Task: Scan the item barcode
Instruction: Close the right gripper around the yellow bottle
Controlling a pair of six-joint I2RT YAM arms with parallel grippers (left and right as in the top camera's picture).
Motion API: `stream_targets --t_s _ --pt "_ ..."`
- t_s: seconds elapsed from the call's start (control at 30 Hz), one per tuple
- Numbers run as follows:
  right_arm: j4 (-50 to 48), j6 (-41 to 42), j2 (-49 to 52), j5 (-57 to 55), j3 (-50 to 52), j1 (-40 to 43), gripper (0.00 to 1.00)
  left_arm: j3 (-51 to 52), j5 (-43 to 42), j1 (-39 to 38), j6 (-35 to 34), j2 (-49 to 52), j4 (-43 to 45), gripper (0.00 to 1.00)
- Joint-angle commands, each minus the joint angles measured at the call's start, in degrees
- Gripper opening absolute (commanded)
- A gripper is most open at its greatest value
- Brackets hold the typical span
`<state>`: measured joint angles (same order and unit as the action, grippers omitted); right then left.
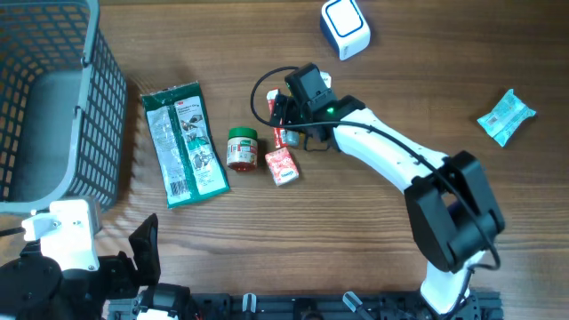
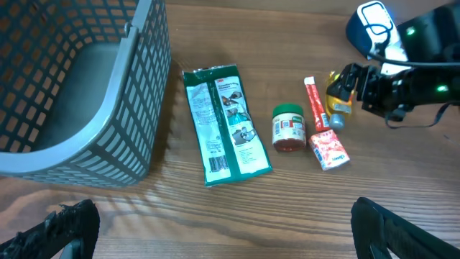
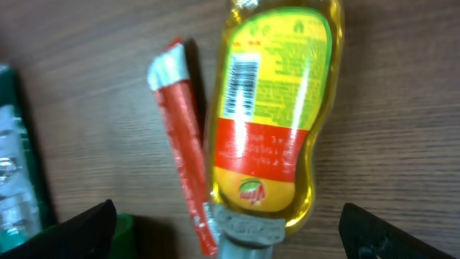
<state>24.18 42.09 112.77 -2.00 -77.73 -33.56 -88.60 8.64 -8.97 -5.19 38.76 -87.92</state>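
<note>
Step in hand, by my reading: pick-up before the scan. Your right pincer (image 3: pixel 230 229) hangs over the yellow sauce bottle (image 3: pixel 277 122), jaws spread wide on either side, gripping nothing. The bottle lies flat on the counter (image 1: pixel 427 80), barcode (image 3: pixel 241 86) up, with a red stick sachet (image 3: pixel 183 144) hard against it. Your left pincer (image 2: pixel 230 241) is wide open and empty. Next: close on the bottle alone, then present the barcode to the scanner (image 1: pixel 345 27), which sits well apart.

The right arm (image 1: pixel 391 156) stretches from lower right toward upper centre of the overhead frame. The right gripper (image 1: pixel 283 111) points down, jaws spread wide. The left gripper (image 2: pixel 230 234) hangs high, jaws wide apart.
</note>
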Motion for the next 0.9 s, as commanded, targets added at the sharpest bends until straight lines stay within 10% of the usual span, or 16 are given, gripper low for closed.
stream_targets --t_s 0.0,0.87 --pt "-0.92 1.6 3.78 -1.6 -0.02 -0.02 1.0 -0.02 -0.5 0.2 0.7 -0.04 0.13 1.0" --pt "-6.8 -3.08 9.27 -5.95 -0.02 0.04 0.78 -0.02 -0.5 0.2 0.7 -0.04 0.13 1.0"
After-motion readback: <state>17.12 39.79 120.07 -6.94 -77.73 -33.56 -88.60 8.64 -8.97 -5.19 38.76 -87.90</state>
